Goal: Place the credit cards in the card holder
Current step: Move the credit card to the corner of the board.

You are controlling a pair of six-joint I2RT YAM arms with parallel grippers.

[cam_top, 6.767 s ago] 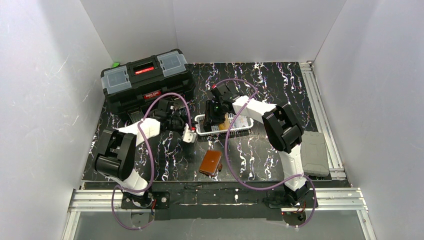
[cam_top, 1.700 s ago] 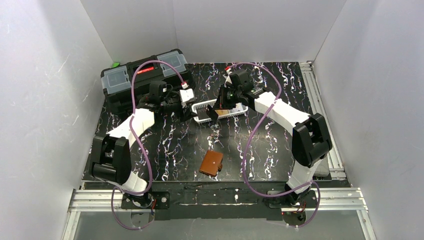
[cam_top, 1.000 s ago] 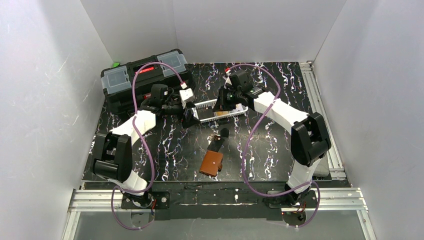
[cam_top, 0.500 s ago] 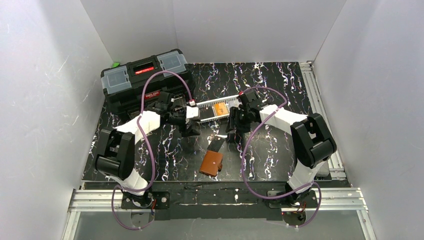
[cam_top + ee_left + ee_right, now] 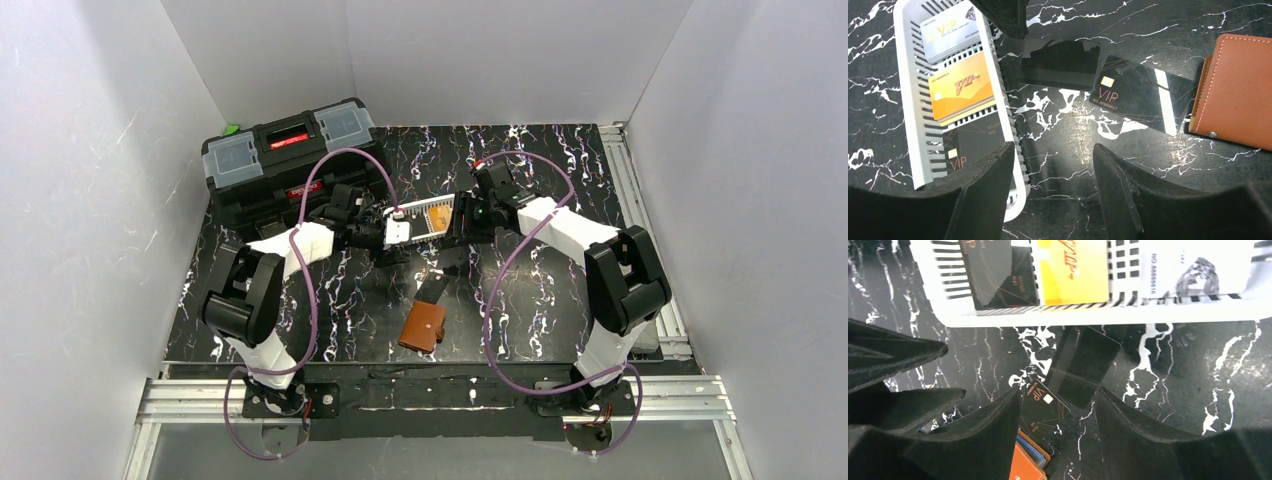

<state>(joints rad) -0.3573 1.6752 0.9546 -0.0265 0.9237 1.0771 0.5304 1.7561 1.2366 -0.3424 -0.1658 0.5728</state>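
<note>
- Reference item: white basket [image 5: 905,100], a slotted plastic tray lying flat near the middle of the worktop [image 5: 560,180].
- Worktop: black marble-pattern sheet with white and purplish veins. It is glossy enough to mirror the items on it.
- Room: plain white walls [image 5: 500,50] stand behind the white basket and to both sides of it. Aluminium rails [image 5: 430,395] run along the worktop edge on its arm-base side.
- Toolbox [image 5: 290,160]: black, lid shut, to the far left of the white basket.
- Credit cards [image 5: 962,90]: three groups lie inside the white basket, one whitish, one orange, one dark.
- Dark cards [image 5: 1143,100]: two lie flat on the worktop just beside the white basket, on its arm-base side. One reaches the edge of the card holder.
- Card holder [image 5: 1243,90]: brown leather, flat on the worktop, apart from the white basket on its arm-base side.
- Left claw [image 5: 1052,150]: released, jaws apart over one corner of the white basket, grasping nothing.
- Right claw [image 5: 1058,392]: released, jaws apart over the worktop beside the white basket's long wall, grasping nothing.
</note>
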